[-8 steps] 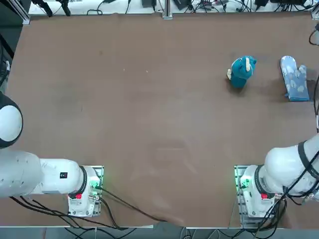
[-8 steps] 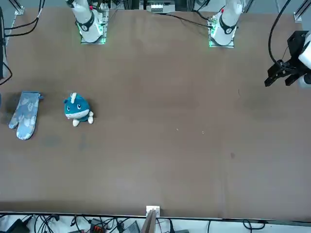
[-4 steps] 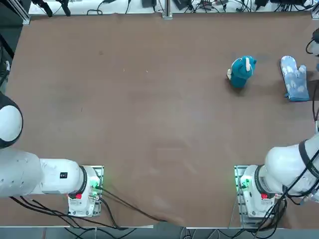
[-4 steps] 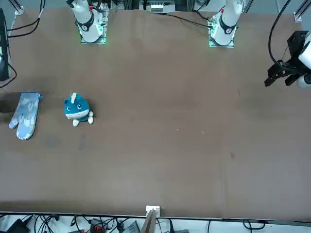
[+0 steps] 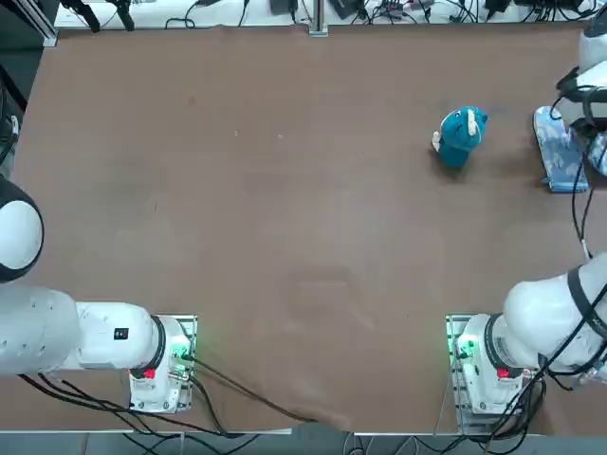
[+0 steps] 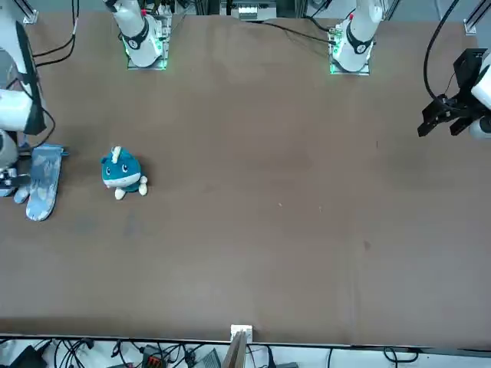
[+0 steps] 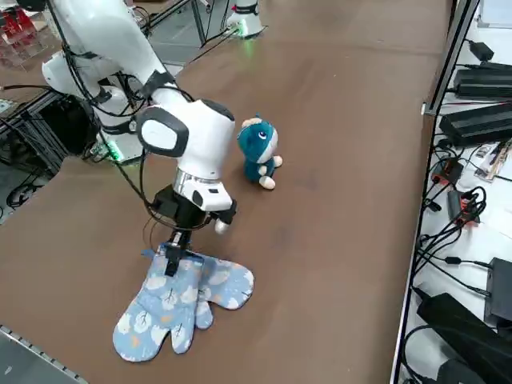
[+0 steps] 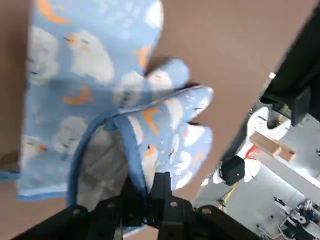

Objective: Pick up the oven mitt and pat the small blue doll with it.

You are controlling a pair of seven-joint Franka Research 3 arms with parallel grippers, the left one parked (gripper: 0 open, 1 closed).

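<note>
Where the broad brown table (image 5: 285,209) fills each view, the white right arm (image 7: 120,48) reaches out over its far right corner, bending down from the shoulder to a rounded white wrist. Below that wrist hangs the black right gripper (image 7: 170,260), pointing down at the cuff end of the fabric lying there. Its jaws are closed together, pinching the dark-blue bound edge of the cuff between them; the wrist view shows the rim of the opening lifted and folded up at the fingertips (image 8: 160,187).

Next in size is the oven mitt (image 7: 164,308), a light-blue quilted fabric mitt printed with whitish cloud-like patches and small orange marks. It lies flat on the table near the right edge, fingers pointing away from the robot. From the side view a second, look-alike light-blue mitt (image 7: 228,284) lies partly under or against it, their thumbs and fingers fanned apart; which layer the jaws hold cannot be told for certain.

Smallest is the small blue doll (image 5: 460,136), a teal plush figure with a rounded body, lighter blue face and cream feet. It sits near the mitt, toward the table's middle, apart from both mitt and gripper.
</note>
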